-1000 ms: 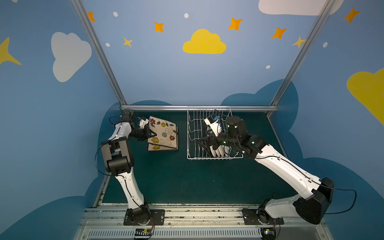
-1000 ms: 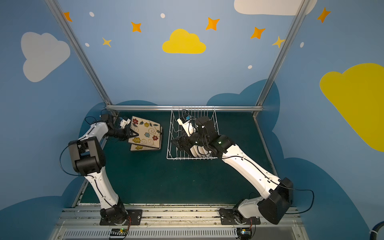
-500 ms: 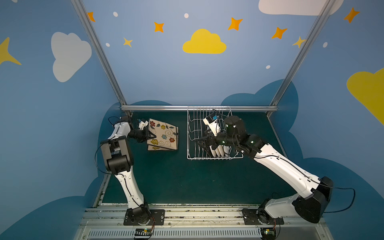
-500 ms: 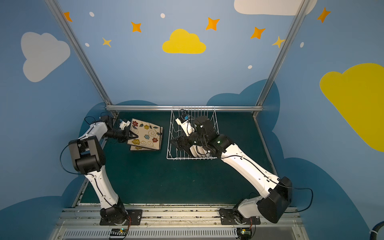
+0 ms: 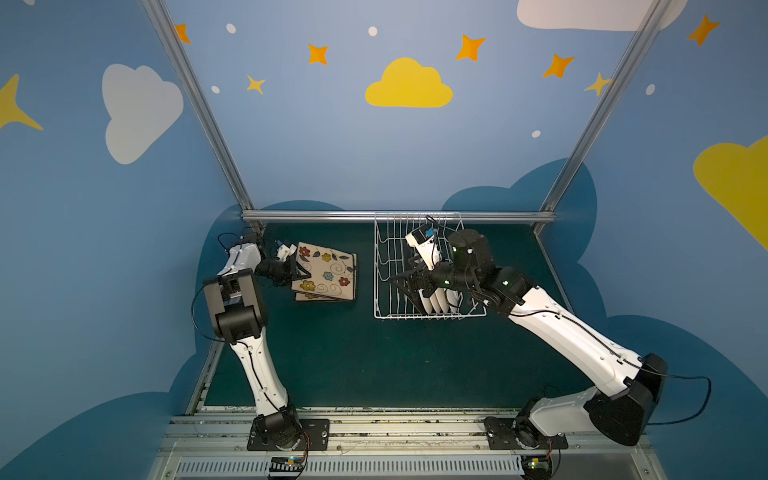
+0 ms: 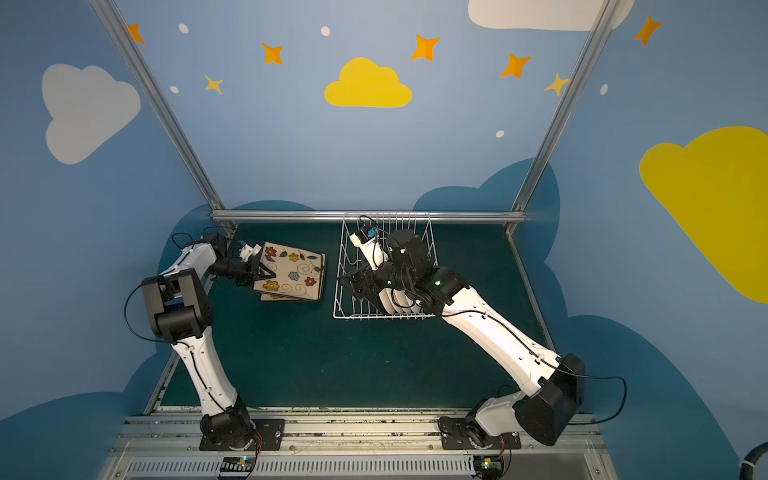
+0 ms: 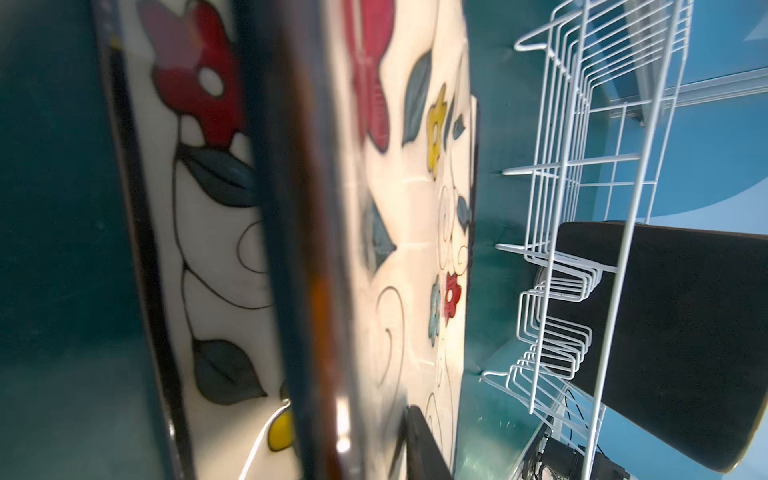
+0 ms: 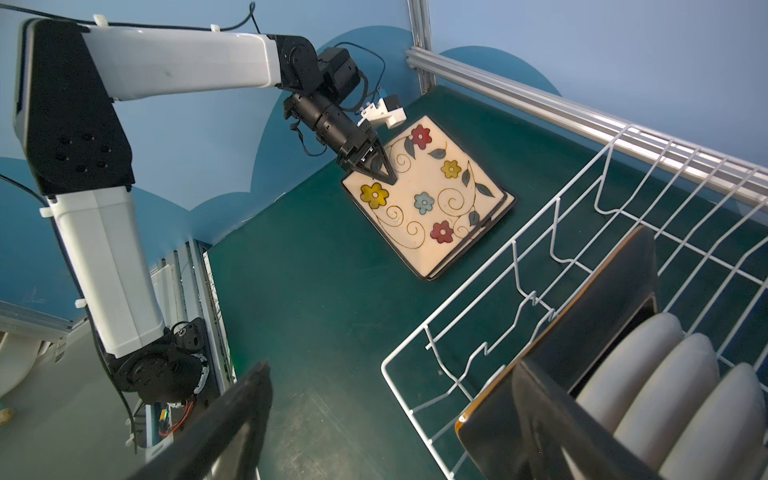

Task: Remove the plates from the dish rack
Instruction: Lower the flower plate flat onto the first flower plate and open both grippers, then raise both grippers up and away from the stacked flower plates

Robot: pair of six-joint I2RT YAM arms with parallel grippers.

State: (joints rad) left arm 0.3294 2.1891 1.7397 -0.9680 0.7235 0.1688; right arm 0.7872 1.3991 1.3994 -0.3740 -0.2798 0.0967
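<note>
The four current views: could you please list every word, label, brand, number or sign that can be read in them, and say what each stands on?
No text can be read in any view.
The flowered plates bear only flowers and swirls, no words.
The dish rack shows no label.
The small circuit boards at the arm bases are too small to read.
</note>
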